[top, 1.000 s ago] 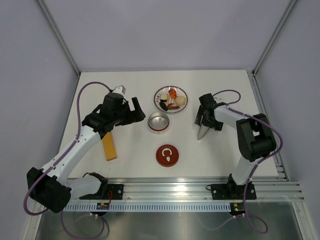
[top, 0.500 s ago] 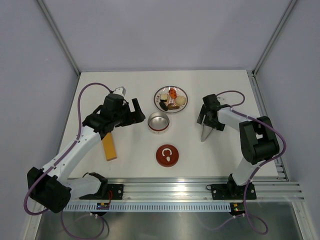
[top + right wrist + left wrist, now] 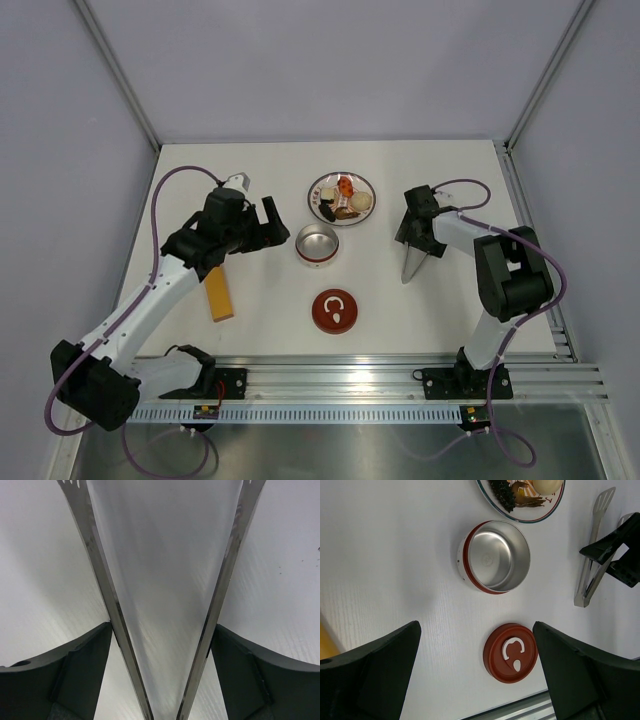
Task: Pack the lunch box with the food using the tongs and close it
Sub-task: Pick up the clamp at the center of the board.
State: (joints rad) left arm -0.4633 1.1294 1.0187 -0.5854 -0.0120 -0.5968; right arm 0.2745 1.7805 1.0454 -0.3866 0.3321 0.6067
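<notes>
Step, as I judge it: picking up tongs [image 3: 165, 600]. My right gripper [image 3: 412, 236] straddles both arms, fingers at or just outside them; true clamp cannot tell. Tongs on table, right of lunch box [image 3: 318, 246]. Next: squeeze firm, lift level.

Left gripper [image 3: 475, 680] released, hovering.

Lunch box empty. Food [image 3: 343, 199] on plate [image 3: 366, 184] beyond it. Lid [image 3: 336, 311] near side, off.

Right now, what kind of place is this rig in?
Likely a lab test cell, not a kitchen: a bare white table, plain grey walls with metal framing, and two arms bolted to a rail.

White table [image 3: 250, 170] enclosed by pale grey walls [image 3: 330, 70].
</notes>
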